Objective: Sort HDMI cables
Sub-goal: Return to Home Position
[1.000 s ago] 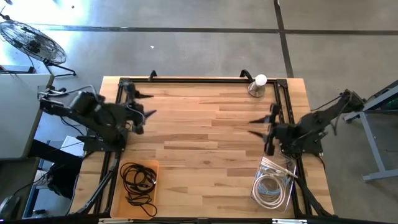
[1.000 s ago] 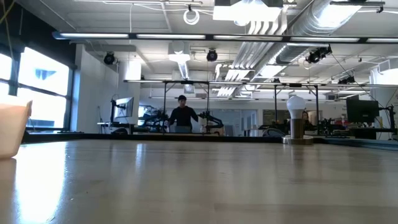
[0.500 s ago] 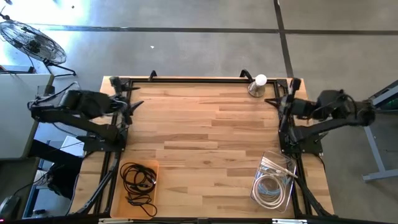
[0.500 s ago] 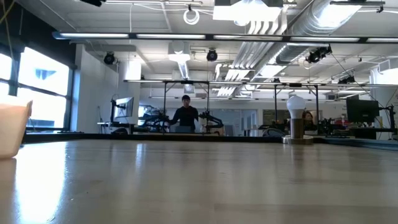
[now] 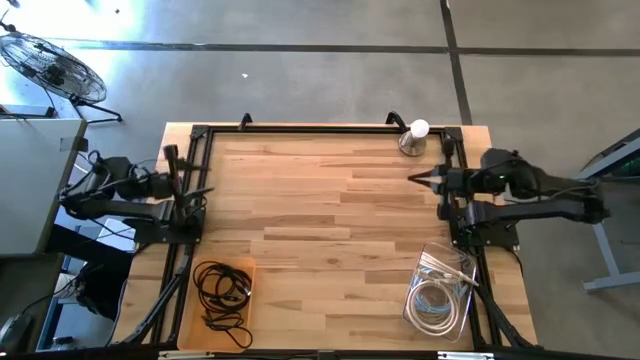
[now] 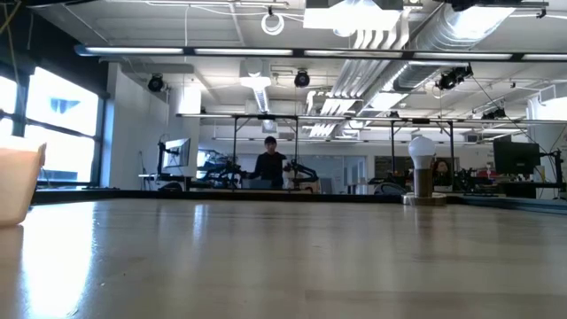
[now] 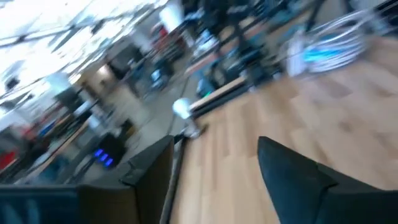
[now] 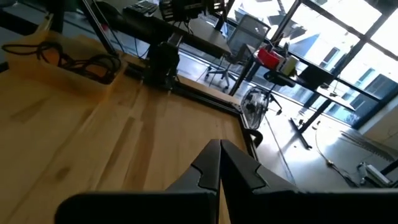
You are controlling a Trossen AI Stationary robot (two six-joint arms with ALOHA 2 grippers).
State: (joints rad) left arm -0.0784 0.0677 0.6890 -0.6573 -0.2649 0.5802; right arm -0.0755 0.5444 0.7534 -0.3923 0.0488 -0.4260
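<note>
Both arms have stayed off the middle of the desk over the last second and are now folded up at their own edges. The left gripper sits over the left edge, with its fingers spread apart and holding nothing, going by its wrist view. The right gripper pokes in just over the right edge, fingers pinched together with nothing between them. To me that reads as parking up rather than lining up another pick, and it fits, since I can't spot a single loose coil on the wood, so the sorting looks finished. The black HDMI cables are piled in the orange bin at the left corner on the low camera's side. The white HDMI cables are coiled in the transparent bin at the right corner of that same side. The only other thing on there is a white bulb on a stand at the far right corner.
</note>
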